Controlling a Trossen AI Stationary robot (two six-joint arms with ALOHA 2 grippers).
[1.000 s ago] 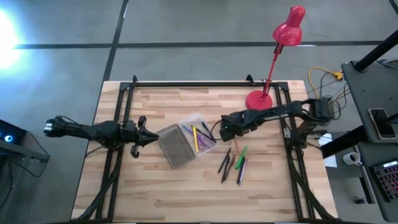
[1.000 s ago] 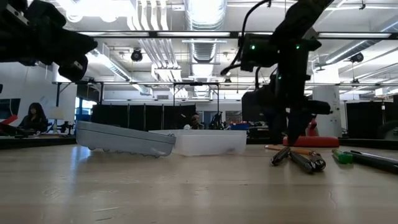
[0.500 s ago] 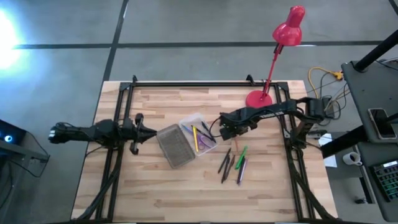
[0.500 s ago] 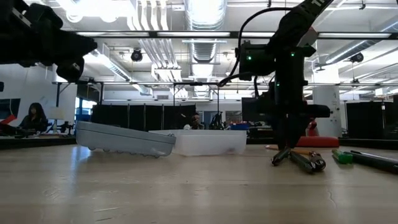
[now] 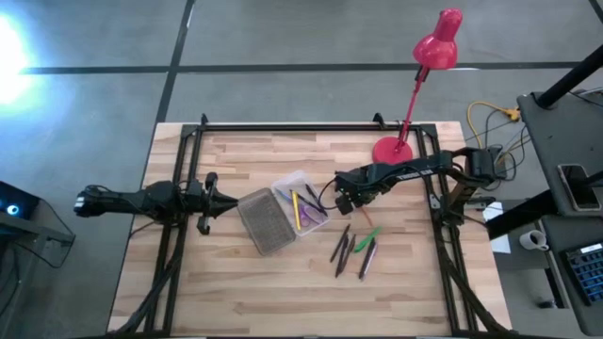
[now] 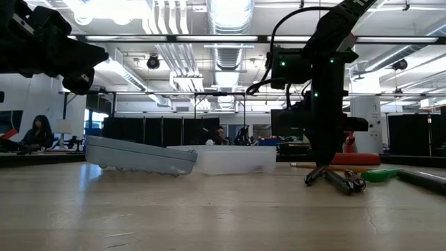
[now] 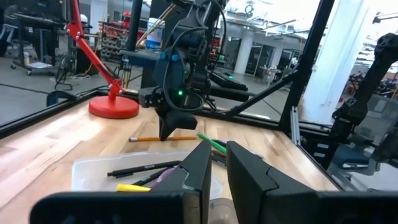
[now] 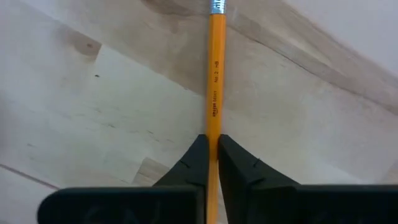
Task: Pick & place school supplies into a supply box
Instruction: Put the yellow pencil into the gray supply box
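Just over an orange pencil (image 8: 215, 68), the right gripper (image 5: 343, 203) has its fingers shut tight, pencil flat on the wooden table (image 5: 236, 292); right wrist view shows both dark fingers (image 8: 236, 163) just over the pencil's shaft, metal ferrule at the far end. In the left wrist view the same pencil (image 7: 163, 138) lies on the wood right under that gripper (image 7: 169, 129), w/ a green pen (image 7: 211, 143) just beside it. Rest of the loose supplies, a few dark pens (image 5: 345, 252) plus the green one (image 5: 367, 235), sit in a small cluster on the table just beside the right gripper, toward the table's near edge. Supply box (image 5: 300, 201) is just left of the gripper, near table centre: clear half open & already holding a yellow pen (image 5: 295, 209) + some dark ones, ribbed grey lid (image 5: 264, 221) hinged out flat on its left. Low view: lid (image 6: 139, 155) & clear tray (image 6: 233, 159) sit side by side, right gripper (image 6: 322, 164) down at the tabletop by the pens (image 6: 341, 180). Left gripper (image 5: 211, 200) hangs above the table just left of the lid, fingers (image 7: 200, 167) nearly together w/ only a narrow gap, nothing in them. Red desk lamp (image 5: 415, 89) stands at the far right of the table, base close behind the right arm. A person (image 6: 36, 132) sits in the room well beyond the table.
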